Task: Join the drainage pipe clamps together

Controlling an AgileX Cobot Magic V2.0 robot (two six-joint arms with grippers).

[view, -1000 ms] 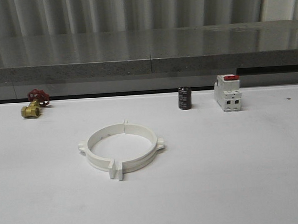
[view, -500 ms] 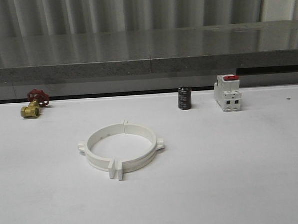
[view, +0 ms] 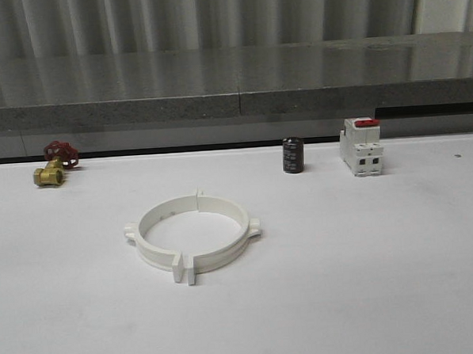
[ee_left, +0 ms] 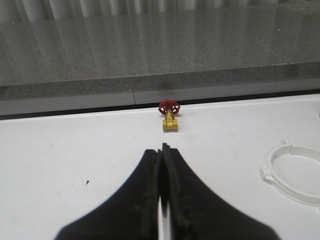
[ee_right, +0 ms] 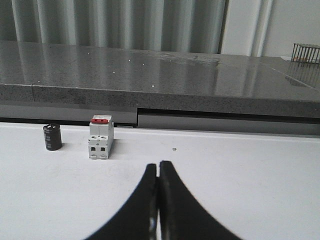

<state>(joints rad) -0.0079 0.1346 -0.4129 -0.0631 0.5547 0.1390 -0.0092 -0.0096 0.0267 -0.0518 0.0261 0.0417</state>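
1. Black left gripper (ee_left: 163, 150): tips pressed together, nothing between them, held well above the bare white table (ee_left: 75, 150) and aimed toward the valve (ee_left: 169, 116).
2. Black right gripper (ee_right: 158, 167): tips likewise pressed together and empty, well above the table, aimed toward the grey ledge (ee_right: 200, 75); the breaker (ee_right: 100, 137) and capacitor (ee_right: 52, 137) stand ahead of it, to one side.
3. Clamps (view: 193, 235): two white half-rings lying flat left of the table's centre, forming one wide ring. Front tabs stand side by side with a narrow seam showing; rear tabs meet too. One small lug juts out on each side. The left wrist view catches part of the ring.
4. Clamps sit well apart from valve, capacitor and breaker, which line the far edge.
5. Versus a second ago: front view unchanged, ring and other parts in the same spots.
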